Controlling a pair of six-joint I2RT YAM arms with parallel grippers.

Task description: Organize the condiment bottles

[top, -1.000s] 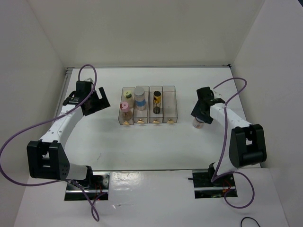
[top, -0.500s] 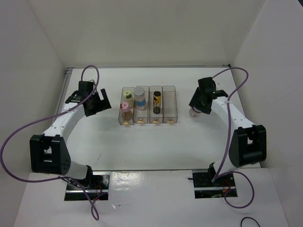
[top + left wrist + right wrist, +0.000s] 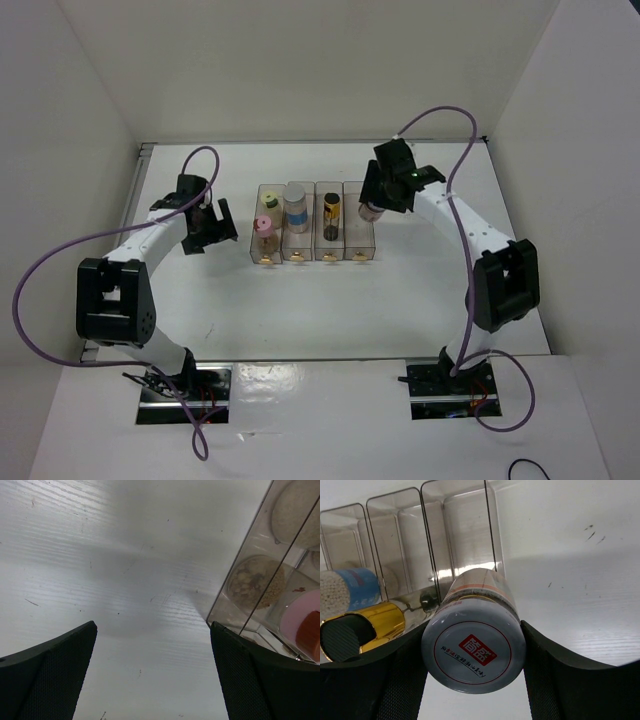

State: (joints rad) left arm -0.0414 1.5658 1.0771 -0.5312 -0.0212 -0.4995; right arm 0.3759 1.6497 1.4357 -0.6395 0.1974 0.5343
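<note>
Overhead, the right arm is reaching inward, the right pincer (image 3: pixel 376 203) gripping the red-marked jar (image 3: pixel 473 651) by the rightmost bin (image 3: pixel 359 232); the left pincer (image 3: pixel 152 672) is hanging wide beside the leftmost bin (image 3: pixel 252 535). The right pincer is hiding most of the jar from above.

A: Can any writing be read?

B: A red rectangular mark (image 3: pixel 477 649) with white Chinese characters is printed on the clear jar with the round white lid (image 3: pixel 473 631), inside a thin red ring. A line of smaller characters is set beneath it, too small to be read.

A: And elsewhere?

B: On the white jar with the blue band (image 3: pixel 350 587), no print can be made out.
</note>
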